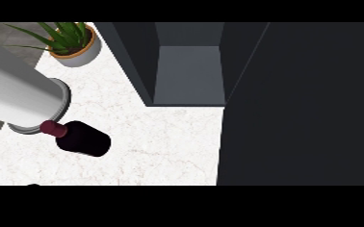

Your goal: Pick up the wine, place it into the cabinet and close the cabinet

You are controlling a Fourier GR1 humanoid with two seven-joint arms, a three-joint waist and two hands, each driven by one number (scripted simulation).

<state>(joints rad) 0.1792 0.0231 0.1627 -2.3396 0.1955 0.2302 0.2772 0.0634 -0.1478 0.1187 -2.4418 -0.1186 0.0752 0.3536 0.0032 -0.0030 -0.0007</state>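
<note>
One wine bottle point(84, 138) untouched near table's point(163, 139) left edge; hands unseen, state unknown. Grab its body, keep upright into cabinet point(188, 77).

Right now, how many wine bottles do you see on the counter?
1. The wine bottle stands on the white counter at the view's left, beside a large metal cylinder and left of the open cabinet. Others may be hidden.

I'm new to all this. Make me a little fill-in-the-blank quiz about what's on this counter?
1. The wine bottle stands ____.
2. The cabinet stands with its door ____.
3. The pot at the far left corner holds a ____.
4. Inside, the cabinet is ____.

Missing words: upright; open; plant; empty
</note>
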